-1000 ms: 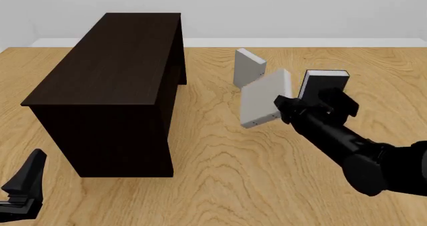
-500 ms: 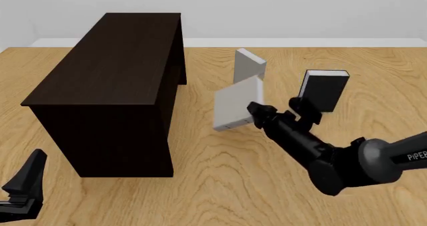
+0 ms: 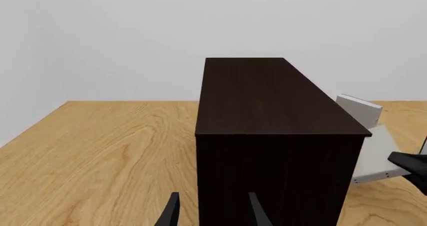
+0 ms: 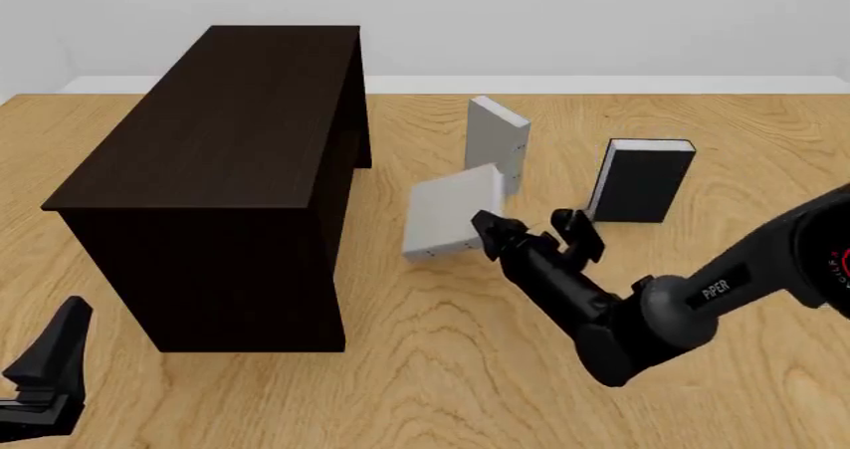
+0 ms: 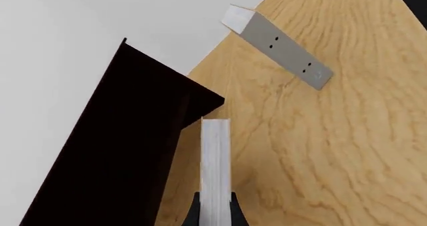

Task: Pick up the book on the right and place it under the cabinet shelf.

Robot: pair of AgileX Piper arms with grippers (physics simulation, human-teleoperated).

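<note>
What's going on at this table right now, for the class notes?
The right gripper holds a light grey book by one edge, tilted and lifted off the table, on the open side of the dark cabinet. It is not under the shelf yet. A second grey book and a black-covered book stand upright farther back. The left gripper sits idle near the cabinet's front corner, holding nothing.

Glossy black arm with white PIPER lettering, slim black pincer
</note>
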